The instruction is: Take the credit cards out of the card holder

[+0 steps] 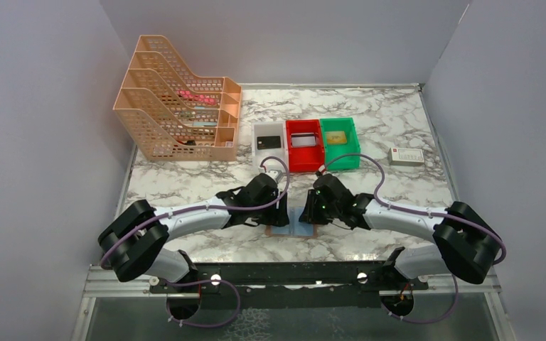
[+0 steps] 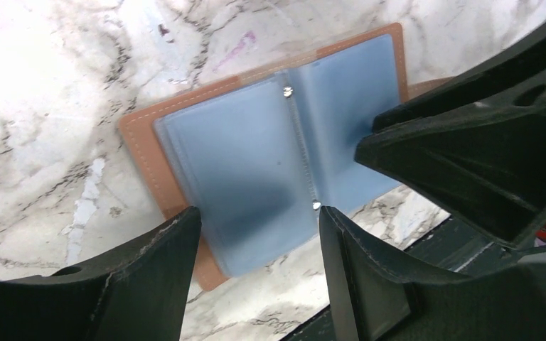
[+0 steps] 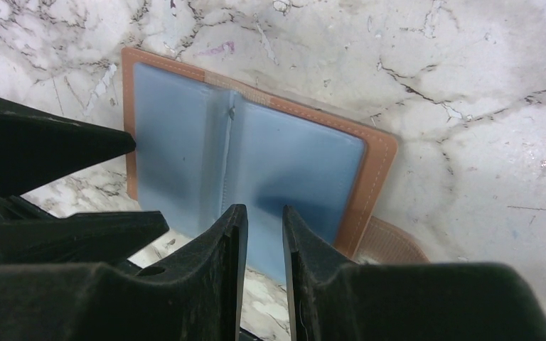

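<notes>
The tan card holder (image 1: 295,224) lies spread flat on the marble table between my two grippers, its pale blue inner panels (image 2: 256,163) facing up. No card shows in those panels (image 3: 284,163). My left gripper (image 2: 257,213) hangs open over the left half's near edge (image 1: 279,213). My right gripper (image 3: 264,210) is open by a narrow gap over the right panel's near edge (image 1: 318,209), with nothing between its fingers. A black credit card (image 1: 269,142) lies in the white bin; the red bin (image 1: 304,141) and green bin (image 1: 336,139) each hold a card.
The three bins stand in a row behind the card holder. A peach mesh file rack (image 1: 178,106) fills the back left. A small white box with a red mark (image 1: 406,157) sits at the right. Grey walls close in the sides.
</notes>
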